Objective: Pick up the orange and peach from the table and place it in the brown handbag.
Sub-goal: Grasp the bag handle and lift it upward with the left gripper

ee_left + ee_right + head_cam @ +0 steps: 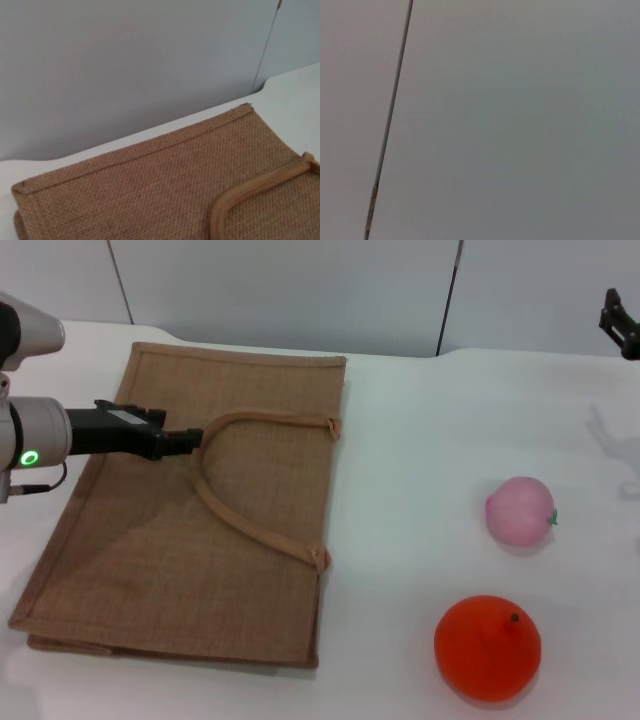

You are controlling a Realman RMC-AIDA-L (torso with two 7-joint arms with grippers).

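The brown handbag (150, 550) lies flat on the left side of the white table (420, 430), its strap handle (262, 418) curving across the top face. My left gripper (188, 442) reaches in from the left and its tip hovers near the bend of that handle. The left wrist view shows the bag's woven face (150, 190) and a piece of strap (250, 192). The peach (519, 510) rests on the table at the right. The orange (487, 648) sits nearer the front, below the peach. My right gripper (620, 325) hangs high at the far right edge, away from both fruits.
A grey panelled wall (300, 290) runs behind the table's far edge. The right wrist view shows only a wall panel (520, 120) with a seam. Bare tabletop lies between the bag and the fruits.
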